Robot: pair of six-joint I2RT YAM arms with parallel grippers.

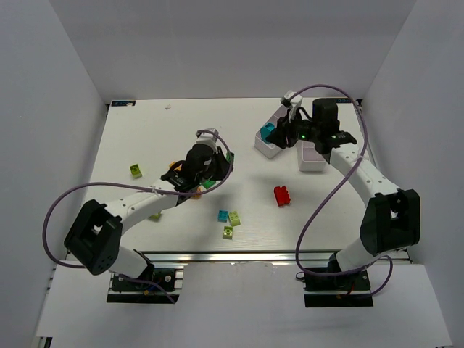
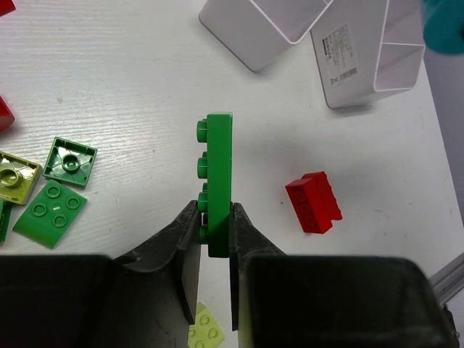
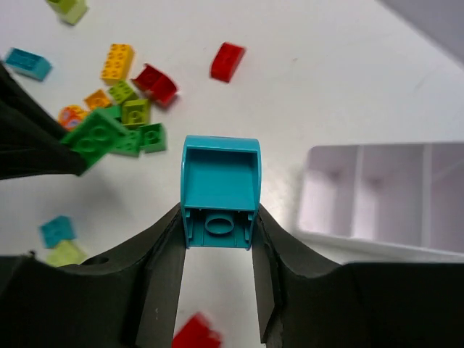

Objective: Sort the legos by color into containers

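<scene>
A green plate (image 2: 217, 181) is held on edge between the tightly closed jaws of the left gripper (image 2: 216, 225), its studs turned to the left. Just to the right of these jaws a red brick (image 2: 313, 203) lies loose. To their left a green tile (image 2: 49, 212) and a lime piece (image 2: 16, 176) are unsorted. Farther ahead, the two white containers (image 2: 377, 58) are seen, and no brick can be made out in the compartments that show.

A cyan brick (image 3: 220, 192) is clamped by its sides in the right gripper (image 3: 217, 225), whose jaws are set about a third open around it. One container lies to the right of these jaws, its visible compartments bare. Ahead and to the left, a heap of bricks (image 3: 134, 112) in yellow, orange, red and green lies on the table (image 3: 326, 72).

The sorting is judged barely begun: two pieces are lifted, none is seen delivered, and nearly all are left to be placed.
</scene>
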